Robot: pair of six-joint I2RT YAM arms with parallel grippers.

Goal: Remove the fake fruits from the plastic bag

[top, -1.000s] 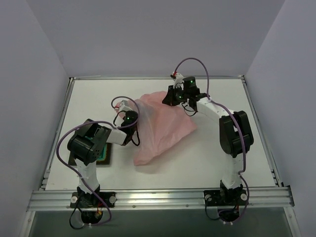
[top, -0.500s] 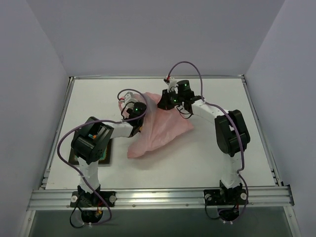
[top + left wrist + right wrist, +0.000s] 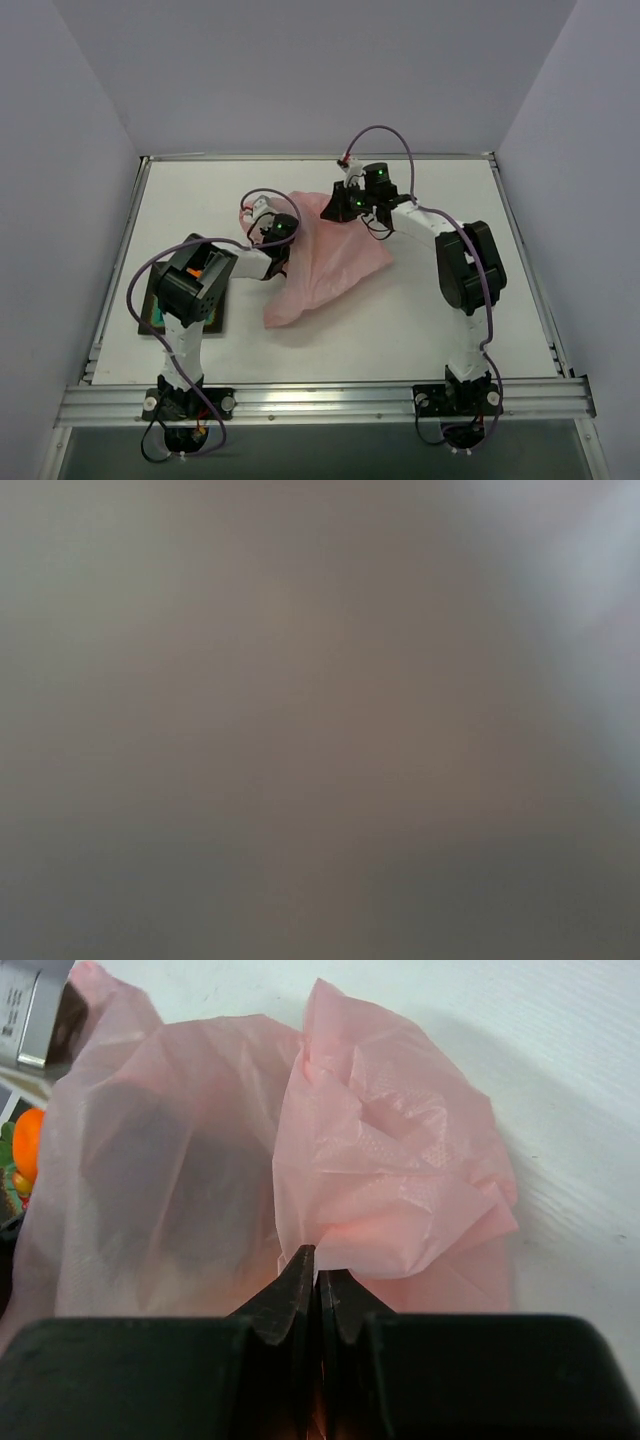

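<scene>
At the bag's mouth: left arm goes in

Nearest the bases, the dark tray [image 3: 158, 318] lies half under the left arm. Just beyond it, the left gripper [image 3: 283, 252] has pushed from the edge into the plastic bag [image 3: 330, 265], which has bunched narrower. Its camera shows only pinkish blur, so I cannot tell how its jaws stand. Farther back, the right gripper [image 3: 318, 1275] stays clamped on a fold of film. An orange fruit [image 3: 25, 1145] shows past the bag's edge, seemingly outside — this reach probably seeks whatever remains.
</scene>
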